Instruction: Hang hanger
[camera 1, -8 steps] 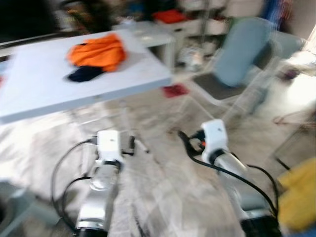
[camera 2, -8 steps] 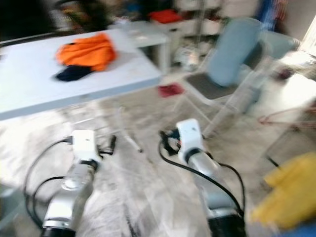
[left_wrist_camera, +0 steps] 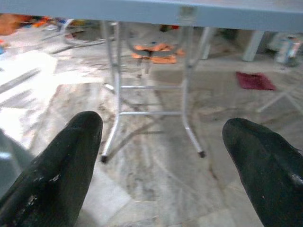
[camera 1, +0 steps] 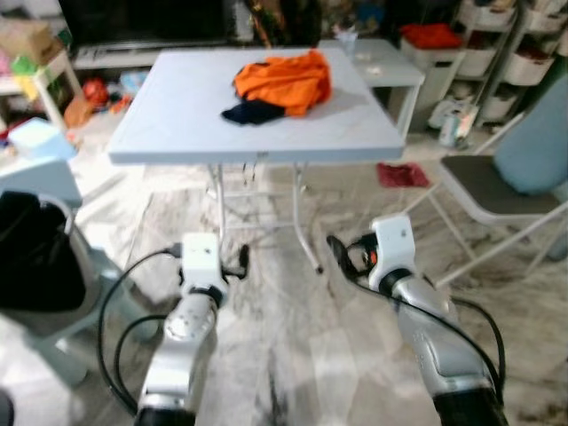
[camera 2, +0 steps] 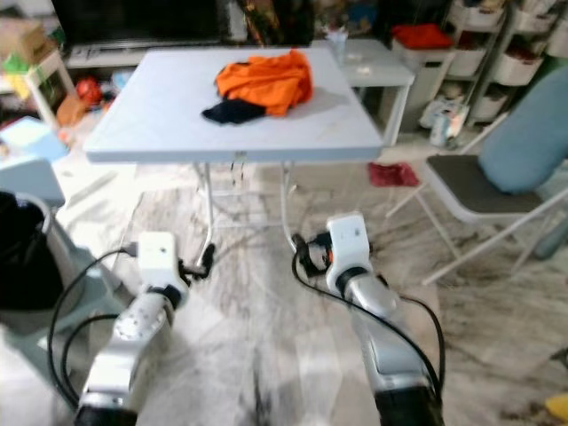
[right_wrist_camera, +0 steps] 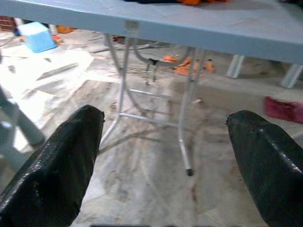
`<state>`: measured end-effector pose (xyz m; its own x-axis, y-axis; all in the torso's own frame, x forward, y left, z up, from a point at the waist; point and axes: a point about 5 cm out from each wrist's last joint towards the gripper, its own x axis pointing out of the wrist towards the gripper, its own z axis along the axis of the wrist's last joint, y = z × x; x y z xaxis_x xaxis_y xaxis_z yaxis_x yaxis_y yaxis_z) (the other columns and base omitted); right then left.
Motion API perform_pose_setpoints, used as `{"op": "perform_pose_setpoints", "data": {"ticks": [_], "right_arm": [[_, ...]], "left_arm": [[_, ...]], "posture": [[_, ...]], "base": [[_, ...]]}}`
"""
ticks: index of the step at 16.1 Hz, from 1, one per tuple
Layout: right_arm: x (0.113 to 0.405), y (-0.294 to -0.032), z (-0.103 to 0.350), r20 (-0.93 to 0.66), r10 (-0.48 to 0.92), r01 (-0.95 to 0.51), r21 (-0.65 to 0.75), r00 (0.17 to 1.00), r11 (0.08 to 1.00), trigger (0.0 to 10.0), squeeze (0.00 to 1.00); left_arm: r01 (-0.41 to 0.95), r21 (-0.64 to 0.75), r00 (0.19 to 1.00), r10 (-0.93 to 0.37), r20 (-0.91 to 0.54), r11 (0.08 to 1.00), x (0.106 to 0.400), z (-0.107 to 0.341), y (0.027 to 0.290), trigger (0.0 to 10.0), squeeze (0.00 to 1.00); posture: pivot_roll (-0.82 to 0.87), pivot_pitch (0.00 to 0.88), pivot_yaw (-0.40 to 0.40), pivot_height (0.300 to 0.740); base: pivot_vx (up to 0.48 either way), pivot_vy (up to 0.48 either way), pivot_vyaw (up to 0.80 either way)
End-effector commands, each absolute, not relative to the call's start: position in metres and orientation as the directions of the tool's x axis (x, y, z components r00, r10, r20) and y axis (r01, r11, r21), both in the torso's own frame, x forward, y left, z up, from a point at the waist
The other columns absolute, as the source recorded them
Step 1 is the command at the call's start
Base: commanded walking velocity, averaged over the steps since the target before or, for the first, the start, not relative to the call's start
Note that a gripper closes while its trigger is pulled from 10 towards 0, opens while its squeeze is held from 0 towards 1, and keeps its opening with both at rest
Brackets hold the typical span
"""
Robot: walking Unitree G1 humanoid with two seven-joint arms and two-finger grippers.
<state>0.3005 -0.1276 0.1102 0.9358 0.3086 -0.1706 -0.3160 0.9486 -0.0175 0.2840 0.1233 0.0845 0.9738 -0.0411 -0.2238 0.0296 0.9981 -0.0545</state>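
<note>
Two-fingered left gripper [left_wrist_camera: 163, 123] high before the light-grey folding table [camera 1: 177, 124], short of its near edge, black fingers [left_wrist_camera: 61, 165] spread wide apart, nothing between them. Same for the right gripper [right_wrist_camera: 164, 116]: level with the left, well short of the table's near edge, black fingers [right_wrist_camera: 61, 161] wide apart and bare. Both aimed under the tabletop, toward the table's thin metal legs [left_wrist_camera: 116, 94].

On the table, toward its far side: crumpled orange garment [camera 1: 284, 82], touching a small dark navy garment [camera 1: 251, 112] on the side nearer the robot. Right of the table: grey-seated folding chair [camera 1: 497, 191] with a blue-grey back, and a small red cloth [camera 1: 402, 174] on the veined marble floor [camera 1: 293, 337] between table and chair. Left of the table: black bag [camera 1: 31, 266] and a pale blue box [camera 1: 35, 138].

Hanger: place cannot be told from these views.
</note>
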Motion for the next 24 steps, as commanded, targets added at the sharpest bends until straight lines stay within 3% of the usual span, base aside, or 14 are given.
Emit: {"op": "perform_pose_setpoints", "data": {"ticks": [1,4,6,11,24], "right_arm": [[0.301,-0.128,0.116,-0.147,0.316,-0.323,-0.021,0.937,0.946,10.0,0.0],[0.302,-0.13,0.121,-0.111,0.296,-0.299,-0.006,0.949,0.954,10.0,0.0],[0.307,-0.14,0.136,-0.02,0.212,-0.212,0.035,0.977,0.977,10.0,0.0],[0.307,-0.162,0.129,-0.034,0.09,-0.088,0.052,0.995,0.995,10.0,0.0],[0.303,-0.158,0.124,-0.04,0.153,-0.149,0.082,0.988,0.985,10.0,0.0]], "left_arm": [[0.04,-0.062,0.975,-0.053,-0.218,0.997,0.285,0.087,0.121,10.0,0.0],[0.044,-0.057,0.974,-0.055,-0.218,0.997,0.285,0.087,0.12,10.0,0.0],[0.046,-0.051,0.977,-0.055,-0.205,0.998,0.283,0.089,0.123,10.0,0.0],[0.032,0.03,0.99,-0.027,-0.139,0.999,0.274,0.097,0.14,10.0,0.0],[-0.073,0.151,0.993,0.086,-0.079,0.986,0.27,0.099,0.16,10.0,0.0]], "posture": [[-0.06,0.0,-0.042,0.74],[-0.06,0.0,-0.042,0.74],[-0.06,0.0,-0.033,0.74],[-0.05,0.0,-0.027,0.74],[-0.04,0.0,-0.021,0.74]], "base": [[0.0,0.0,0.0],[0.0,0.279,0.0],[0.0,0.48,0.0],[0.0,0.48,0.0],[0.0,0.432,0.0]]}}
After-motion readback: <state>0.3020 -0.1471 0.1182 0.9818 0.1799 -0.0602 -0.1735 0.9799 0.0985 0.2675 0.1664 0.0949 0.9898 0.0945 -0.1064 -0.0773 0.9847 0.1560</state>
